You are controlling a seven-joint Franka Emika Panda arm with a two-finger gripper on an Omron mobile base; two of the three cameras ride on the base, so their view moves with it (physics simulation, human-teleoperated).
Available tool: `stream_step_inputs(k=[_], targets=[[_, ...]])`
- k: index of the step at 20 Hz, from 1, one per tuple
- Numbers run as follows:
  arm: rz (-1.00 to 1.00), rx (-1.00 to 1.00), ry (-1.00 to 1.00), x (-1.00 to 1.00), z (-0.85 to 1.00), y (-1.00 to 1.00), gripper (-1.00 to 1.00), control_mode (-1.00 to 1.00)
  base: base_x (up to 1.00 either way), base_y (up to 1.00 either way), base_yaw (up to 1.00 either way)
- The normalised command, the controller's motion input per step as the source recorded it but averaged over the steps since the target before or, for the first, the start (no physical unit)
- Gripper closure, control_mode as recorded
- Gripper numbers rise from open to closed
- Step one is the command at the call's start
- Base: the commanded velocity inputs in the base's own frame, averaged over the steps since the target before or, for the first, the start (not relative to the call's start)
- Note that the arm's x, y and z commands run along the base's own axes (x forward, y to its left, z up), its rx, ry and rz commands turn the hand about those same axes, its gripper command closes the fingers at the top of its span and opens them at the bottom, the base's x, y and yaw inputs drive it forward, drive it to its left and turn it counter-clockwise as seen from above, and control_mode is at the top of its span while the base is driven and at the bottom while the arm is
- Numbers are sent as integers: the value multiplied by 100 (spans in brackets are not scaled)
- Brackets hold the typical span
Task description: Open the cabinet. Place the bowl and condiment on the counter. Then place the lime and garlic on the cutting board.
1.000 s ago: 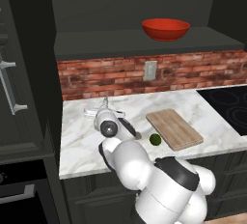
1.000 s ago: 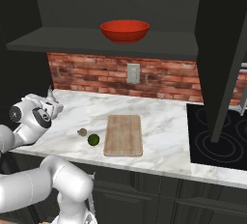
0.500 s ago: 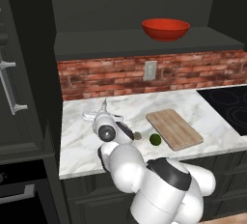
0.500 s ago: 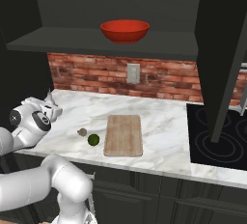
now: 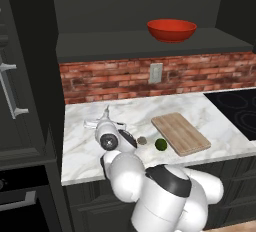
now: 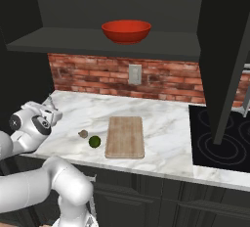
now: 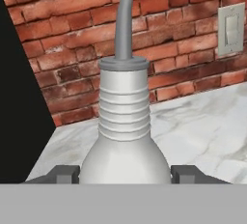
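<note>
The gripper is clamped on the condiment bottle low over the marble counter at its left end, probably to set it there. The red bowl waits on the open cabinet shelf, while lime and garlic lie beside the cutting board

Glossy red round bowl on the shelf of the opened dark charcoal wall cabinet, above the veined marble counter. Light-brown wooden cutting board on the counter; small dark green lime and tiny brownish garlic bulb just left of it. White squeeze-bottle condiment between gripper fingertips, farther left.
</note>
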Motion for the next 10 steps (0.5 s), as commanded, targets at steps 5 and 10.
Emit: stream_step_inputs(k=[5, 10], targets=[[0, 0, 0, 0, -14, 6, 100, -100, 0, 0, 0], [0, 0, 0, 0, -16, 7, 100, -100, 0, 0, 0]])
